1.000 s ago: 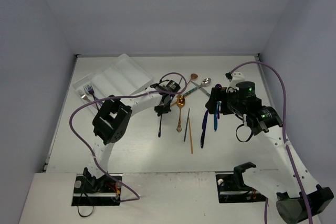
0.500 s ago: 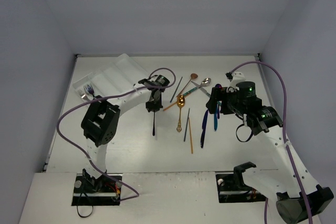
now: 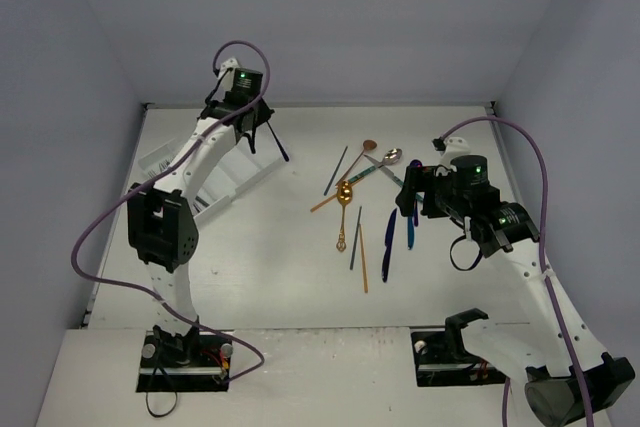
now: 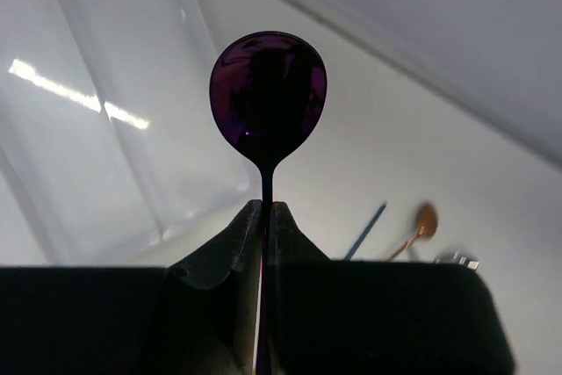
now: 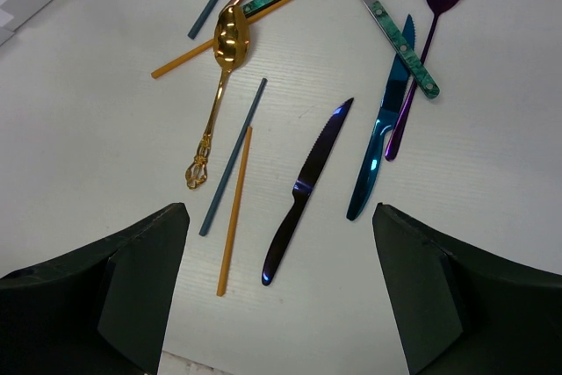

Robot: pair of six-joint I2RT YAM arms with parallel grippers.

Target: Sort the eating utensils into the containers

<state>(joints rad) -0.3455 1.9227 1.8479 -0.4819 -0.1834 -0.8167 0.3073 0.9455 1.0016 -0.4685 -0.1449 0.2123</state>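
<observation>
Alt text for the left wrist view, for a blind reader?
The left gripper is shut on the thin handle of a dark purple spoon, bowl above the jaws. Behind: the translucent white tray at left, a blurred copper spoon at right.

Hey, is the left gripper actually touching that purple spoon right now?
Touching. The left wrist view shows the left gripper shut on the purple spoon, its jaws pressed against the thin handle from both sides, with the bowl sticking out beyond them.
</observation>
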